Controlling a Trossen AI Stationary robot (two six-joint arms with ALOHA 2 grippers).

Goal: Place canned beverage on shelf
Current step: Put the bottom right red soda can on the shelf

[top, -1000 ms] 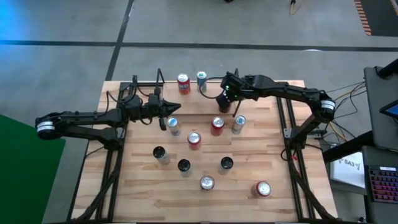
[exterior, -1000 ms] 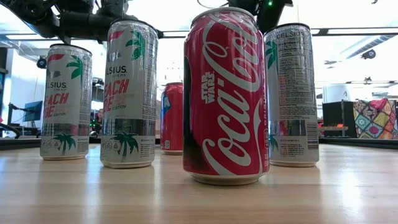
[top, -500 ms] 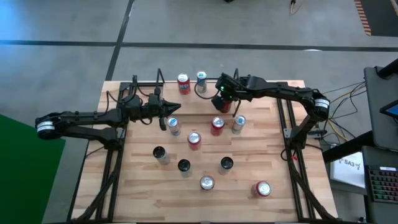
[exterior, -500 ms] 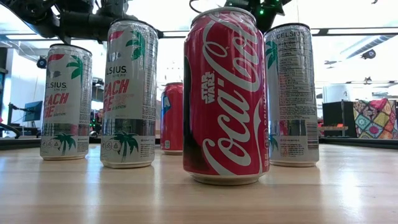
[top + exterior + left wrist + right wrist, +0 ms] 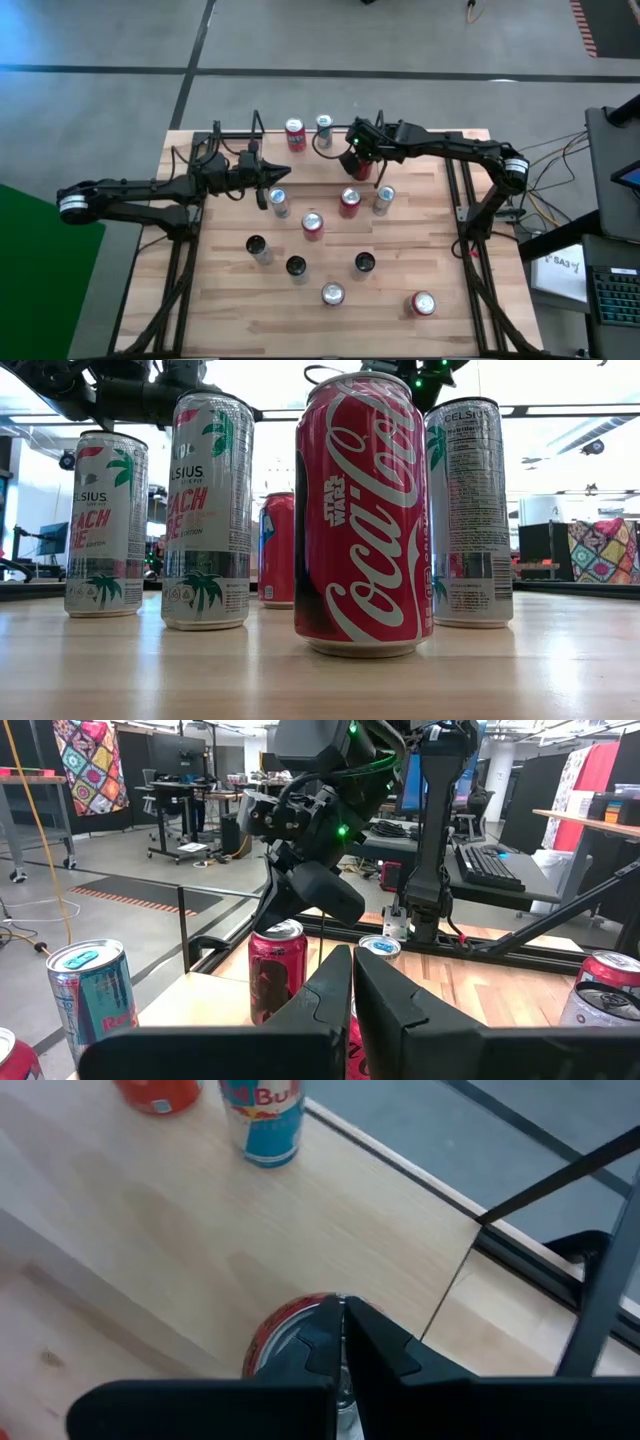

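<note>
A red can (image 5: pixel 285 1342) stands upright on the wood, close to the front edge of the shelf (image 5: pixel 256 128). My right gripper (image 5: pixel 343 1315) is shut and slants down right over this can's top; the left wrist view shows the right gripper (image 5: pixel 300 915) just above the can (image 5: pixel 278 975). Farther along the shelf's light wooden floor stand a red can (image 5: pixel 294 132) and a blue-and-silver can (image 5: pixel 323 126). My left gripper (image 5: pixel 263 190) is shut and held level above the table, beside a silver can (image 5: pixel 279 201). My right gripper's shut fingertips are at the top of the red can (image 5: pixel 300 1335), coming from above at a slant. I cannot tell whether they touch the lid. The can stands upright on the wood.
Several more cans stand loose over the middle and near part of the table, among them a red one (image 5: pixel 349 201) and a silver one (image 5: pixel 383 198) near my right arm. Black side frames (image 5: pixel 468 215) run along both table edges. Tall cans (image 5: pixel 362 510) fill the low view.
My right gripper has moved a little toward the table's left edge and sunk slightly over the red can, staying shut.
</note>
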